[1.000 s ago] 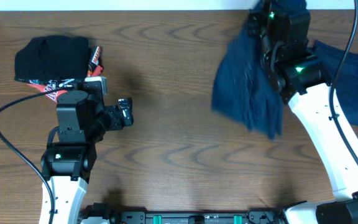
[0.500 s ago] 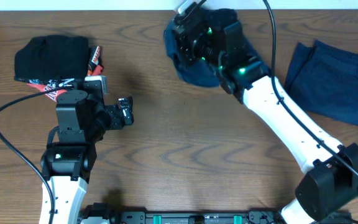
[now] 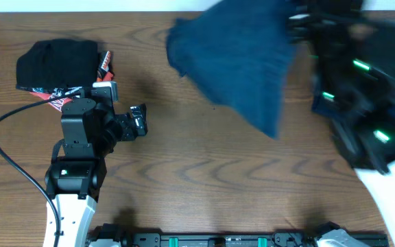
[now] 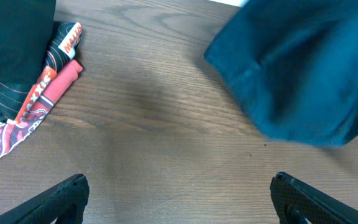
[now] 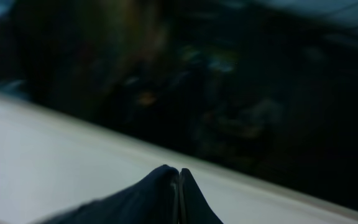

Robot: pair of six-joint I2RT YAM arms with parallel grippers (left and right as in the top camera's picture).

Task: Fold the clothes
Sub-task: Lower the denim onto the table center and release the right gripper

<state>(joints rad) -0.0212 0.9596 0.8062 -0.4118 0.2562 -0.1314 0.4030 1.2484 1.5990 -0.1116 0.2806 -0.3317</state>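
Note:
A navy-blue garment [image 3: 242, 62] hangs spread out in the air over the back middle of the table, blurred by motion. It also shows at the upper right of the left wrist view [image 4: 297, 68]. My right gripper [image 5: 179, 177] is shut, and the garment hangs from it near the back right [image 3: 299, 24]. The right arm is a blur. My left gripper [image 4: 179, 199] is open and empty, high over bare wood, left of the garment [image 3: 140, 123]. The second navy garment at the far right is hidden behind the blurred right arm.
A folded black garment with red and white printed cloth [image 3: 57, 65] lies at the back left, also in the left wrist view [image 4: 17, 68]. The wooden table [image 3: 204, 178] runs to a pale wall at the back.
The right arm has swung from the back middle toward the right, carrying the navy garment. The bunched cloth has flared open in the air. The left arm has not moved.

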